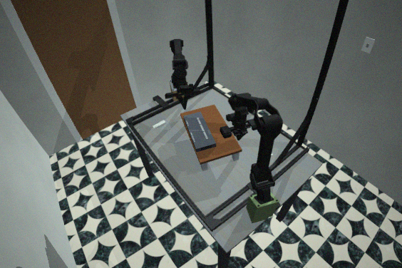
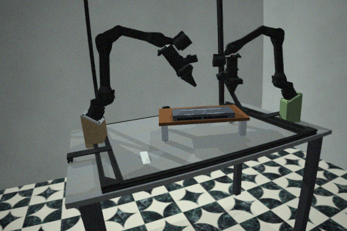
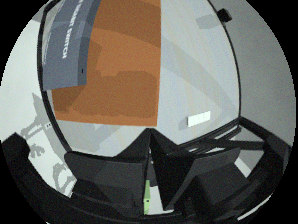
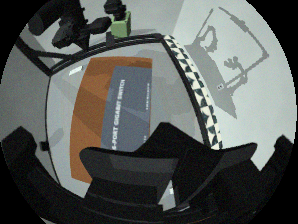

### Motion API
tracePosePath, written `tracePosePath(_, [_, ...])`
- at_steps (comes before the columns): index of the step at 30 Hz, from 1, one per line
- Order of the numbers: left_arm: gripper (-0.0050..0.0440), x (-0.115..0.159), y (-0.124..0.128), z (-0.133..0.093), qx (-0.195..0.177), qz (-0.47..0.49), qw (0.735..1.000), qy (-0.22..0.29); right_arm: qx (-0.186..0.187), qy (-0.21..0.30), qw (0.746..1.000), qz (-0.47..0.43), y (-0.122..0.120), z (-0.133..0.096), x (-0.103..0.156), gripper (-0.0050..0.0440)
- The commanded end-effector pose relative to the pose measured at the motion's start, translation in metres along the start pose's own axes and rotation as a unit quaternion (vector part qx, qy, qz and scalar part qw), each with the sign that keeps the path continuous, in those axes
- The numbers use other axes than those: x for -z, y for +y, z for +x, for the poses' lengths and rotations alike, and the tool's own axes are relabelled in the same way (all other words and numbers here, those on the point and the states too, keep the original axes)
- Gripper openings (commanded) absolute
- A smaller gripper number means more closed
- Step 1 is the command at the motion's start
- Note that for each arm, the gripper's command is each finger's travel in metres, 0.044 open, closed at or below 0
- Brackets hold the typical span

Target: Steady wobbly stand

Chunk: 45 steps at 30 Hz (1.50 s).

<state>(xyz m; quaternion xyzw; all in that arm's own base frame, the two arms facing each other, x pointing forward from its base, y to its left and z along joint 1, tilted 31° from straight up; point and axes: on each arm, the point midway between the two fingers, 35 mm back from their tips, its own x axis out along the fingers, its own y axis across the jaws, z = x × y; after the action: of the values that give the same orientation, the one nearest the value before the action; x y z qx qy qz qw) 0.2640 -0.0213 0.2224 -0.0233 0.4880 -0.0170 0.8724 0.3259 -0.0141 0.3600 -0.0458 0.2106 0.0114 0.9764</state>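
The brown stand [image 1: 222, 152] [image 2: 243, 116] [image 3: 120, 102] [image 4: 85, 117] stands on short grey legs. I cannot tell whether every leg touches the table. The dark grey network switch [image 1: 201, 132] [image 2: 204, 113] [image 3: 67, 62] [image 4: 127, 102] lies on it, along one long side. A white segmented strip [image 1: 159, 124] [image 2: 144, 157] [image 3: 199, 118] [image 4: 76, 70], possibly the wedges, lies on the table off the stand. My left gripper [image 1: 240, 137] [image 2: 234, 91] [image 3: 149, 131] is shut and empty above the stand. My right gripper [image 1: 184, 107] [image 2: 195, 85] [image 4: 163, 126] is shut and empty, raised above the stand.
A black frame rail [image 1: 176, 197] [image 2: 204, 166] runs round the table. The left arm's green base [image 1: 262, 210] [image 2: 291, 107] and the right arm's tan base [image 2: 94, 133] stand at opposite ends. A small black object [image 2: 165, 107] [image 3: 225, 15] [image 4: 44, 146] shows beyond the stand.
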Motion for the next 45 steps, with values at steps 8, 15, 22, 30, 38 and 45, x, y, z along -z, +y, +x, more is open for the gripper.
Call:
tracePosePath(8, [0.0000,0.000,0.000,0.000,0.000,0.000,1.000,0.000,0.035,-0.238,0.971,-0.002,-0.015,-0.053,-0.132,0.0000])
tracePosePath(15, [0.0000,0.000,0.000,0.000,0.000,0.000,1.000,0.000,0.038,-0.262,0.964,-0.002,-0.017,-0.061,-0.145,0.0000])
tracePosePath(22, [0.0000,0.000,0.000,0.000,0.000,0.000,1.000,0.000,0.055,-0.414,0.909,-0.004,-0.021,-0.132,-0.211,0.0000])
tracePosePath(30, [0.0000,0.000,0.000,0.000,0.000,0.000,1.000,0.000,0.063,-0.500,0.863,-0.004,-0.023,-0.177,-0.245,0.0000])
tracePosePath(38, [0.0000,0.000,0.000,0.000,0.000,0.000,1.000,0.000,0.072,-0.617,0.784,-0.005,-0.022,-0.257,-0.275,0.0000])
tracePosePath(45, [0.0000,0.000,0.000,0.000,0.000,0.000,1.000,0.000,0.076,-0.708,0.702,-0.003,-0.021,-0.322,-0.292,0.0000])
